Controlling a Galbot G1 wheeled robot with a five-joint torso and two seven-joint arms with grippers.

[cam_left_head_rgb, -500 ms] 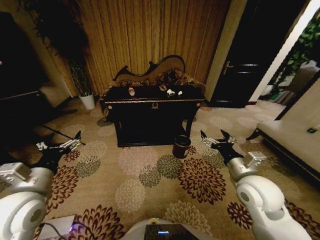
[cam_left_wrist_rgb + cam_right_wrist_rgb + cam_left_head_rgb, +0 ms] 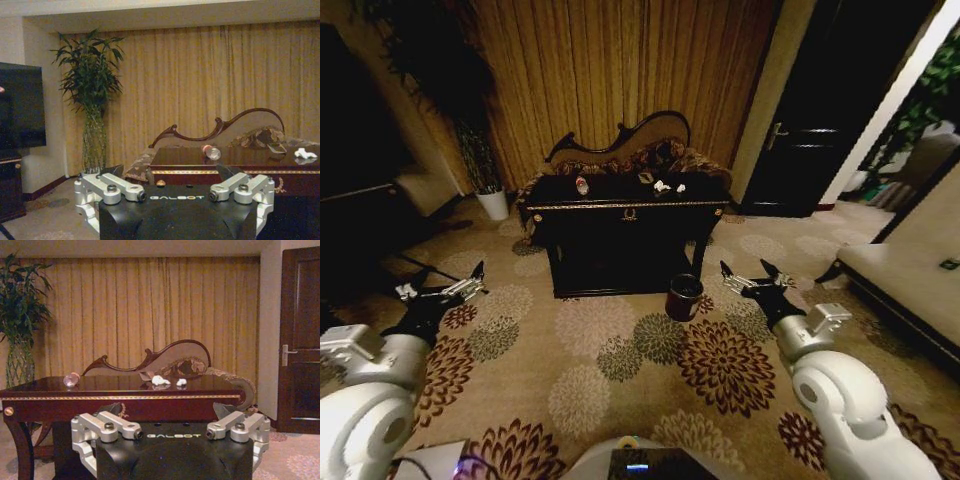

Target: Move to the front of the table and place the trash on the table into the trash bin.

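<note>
The black gold-trimmed table (image 2: 625, 240) stands ahead against the curtain. On its top lie a clear bottle (image 2: 582, 185), a tan piece (image 2: 646, 177) and white paper bits (image 2: 662, 186). The dark round trash bin (image 2: 684, 297) sits on the carpet by the table's front right leg. My left gripper (image 2: 442, 283) hangs open over the carpet at the left, my right gripper (image 2: 748, 272) open just right of the bin. The left wrist view shows the left gripper (image 2: 176, 186), bottle (image 2: 211, 152) and paper (image 2: 305, 153). In the right wrist view are the right gripper (image 2: 172, 427), table (image 2: 125, 392), bottle (image 2: 71, 379) and paper (image 2: 160, 380).
A floral sofa with a curved dark frame (image 2: 630, 150) stands behind the table. A potted plant in a white pot (image 2: 493, 200) is at the table's left, a dark door (image 2: 800, 130) at the right, and a low couch (image 2: 900, 280) at the far right. Patterned carpet lies between me and the table.
The whole head picture has shifted slightly, so the camera moved a little. Both arms hold the same pose with fingers spread.
</note>
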